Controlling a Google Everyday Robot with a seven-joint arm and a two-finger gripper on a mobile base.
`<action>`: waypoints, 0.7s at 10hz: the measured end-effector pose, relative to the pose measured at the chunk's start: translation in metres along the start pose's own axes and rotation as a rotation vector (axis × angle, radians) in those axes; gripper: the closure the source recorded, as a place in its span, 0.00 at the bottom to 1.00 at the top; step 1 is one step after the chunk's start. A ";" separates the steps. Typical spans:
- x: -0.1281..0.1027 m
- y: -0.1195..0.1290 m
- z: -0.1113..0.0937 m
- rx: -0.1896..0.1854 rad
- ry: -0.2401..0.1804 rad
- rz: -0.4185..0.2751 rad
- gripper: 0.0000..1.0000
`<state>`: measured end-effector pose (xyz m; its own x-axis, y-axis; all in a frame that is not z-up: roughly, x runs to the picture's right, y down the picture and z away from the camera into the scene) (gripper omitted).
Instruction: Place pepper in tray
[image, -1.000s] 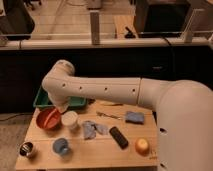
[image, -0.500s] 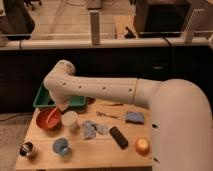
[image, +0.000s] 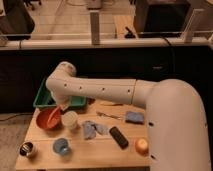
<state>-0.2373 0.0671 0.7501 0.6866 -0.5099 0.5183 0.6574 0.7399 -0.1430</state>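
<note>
The gripper (image: 62, 106) hangs at the near edge of the green tray (image: 42, 98), just above the rim of the orange-red bowl (image: 48, 119). Its jaws are clenched, and a slim orange-red pepper (image: 60, 108) shows at their tip, not yet lying in the tray. On the wooden bench (image: 100, 151) a white cup (image: 70, 120) stands beside the bowl, with a crumpled blue cloth (image: 92, 129) near it
</note>
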 end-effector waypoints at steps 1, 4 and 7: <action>0.006 -0.004 -0.002 0.044 0.004 0.006 1.00; 0.023 -0.030 0.000 0.146 0.001 0.006 1.00; 0.040 -0.052 0.008 0.190 -0.019 0.014 1.00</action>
<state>-0.2465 0.0123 0.7849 0.6881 -0.4920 0.5333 0.5764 0.8171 0.0102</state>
